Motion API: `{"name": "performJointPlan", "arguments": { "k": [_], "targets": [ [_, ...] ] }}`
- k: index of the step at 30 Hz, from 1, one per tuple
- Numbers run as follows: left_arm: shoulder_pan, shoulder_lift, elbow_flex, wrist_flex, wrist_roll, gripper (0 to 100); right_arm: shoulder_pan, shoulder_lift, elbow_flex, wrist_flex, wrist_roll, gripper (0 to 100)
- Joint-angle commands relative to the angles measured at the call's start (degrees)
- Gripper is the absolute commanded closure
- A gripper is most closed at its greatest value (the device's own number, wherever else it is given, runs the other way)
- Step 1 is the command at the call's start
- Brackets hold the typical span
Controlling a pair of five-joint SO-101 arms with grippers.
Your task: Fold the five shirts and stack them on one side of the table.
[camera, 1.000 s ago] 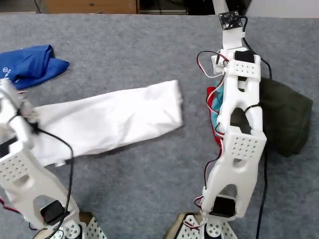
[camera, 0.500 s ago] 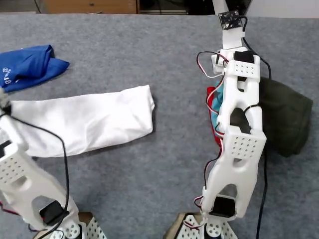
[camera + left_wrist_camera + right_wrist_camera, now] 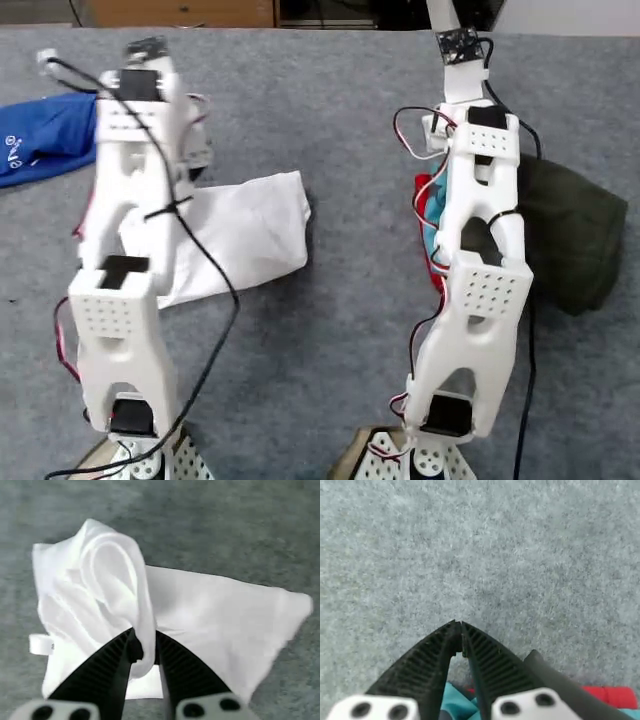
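A white shirt (image 3: 250,228) lies on the grey carpet left of centre, its left part under my left arm (image 3: 125,200). My left gripper (image 3: 143,642) is shut on a raised fold of the white shirt (image 3: 115,575), held above the flat layer below. A blue shirt (image 3: 45,135) lies crumpled at the far left edge. To the right, a dark green shirt (image 3: 575,235) sits beside a red and teal pile (image 3: 430,215) under my right arm (image 3: 480,230). My right gripper (image 3: 458,626) is shut on nothing above bare carpet, with teal cloth (image 3: 457,715) just behind it.
A wooden cabinet front (image 3: 180,12) runs along the table's far edge. Open carpet (image 3: 330,350) stretches between the two arms and across the far middle. Cables hang along both arms.
My left arm first dragged the white shirt leftward, then swung up and right over it with the shirt's left end, so the shirt now looks shorter. The right arm has stayed put.
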Motion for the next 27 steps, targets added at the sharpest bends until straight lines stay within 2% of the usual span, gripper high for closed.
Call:
{"name": "performJointPlan", "arguments": {
  "k": [1,14,27],
  "targets": [
    [4.7,-0.7,-3.4,-1.5,3.3,98,0.1,-0.4,-0.7,-1.1,-0.4,99.4],
    [14.7,-0.7,-4.1,-3.3,7.0,98,0.1,-0.4,-0.7,-1.1,-0.4,99.4],
    [17.8,-0.6,-5.1,-7.1,10.3,98,0.0,-0.4,-0.7,-1.1,-0.4,99.4]
  ]
}}
